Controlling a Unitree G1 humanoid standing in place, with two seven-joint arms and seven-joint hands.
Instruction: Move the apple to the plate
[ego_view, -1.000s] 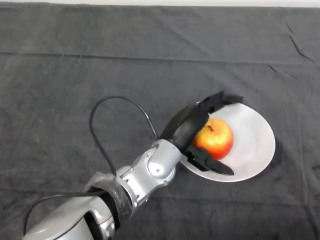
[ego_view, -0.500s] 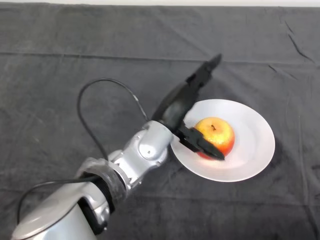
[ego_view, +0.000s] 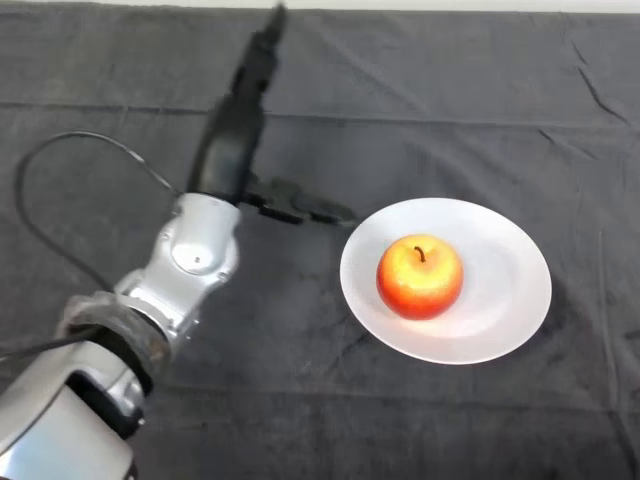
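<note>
Dark cloth covered the table; the apple sat alone on the plate, released, while the left hand had swung away toward the far edge, fingers spread straight, task apparently complete.

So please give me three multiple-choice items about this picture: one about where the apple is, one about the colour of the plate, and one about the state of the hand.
1. Where is the apple?
A. on the cloth beside the plate
B. on the plate
C. in the hand

2. What colour is the plate?
A. white
B. blue
C. black

3. In what state is the hand?
A. shut on the apple
B. pressing on the plate
C. open, holding nothing

Answers:
1. B, the apple stands upright, stem up, near the middle of the plate.
2. A, the plate is plain white against the dark cloth.
3. C, the fingers are stretched out straight and the hand is to the left of the plate, apart from it.
</note>
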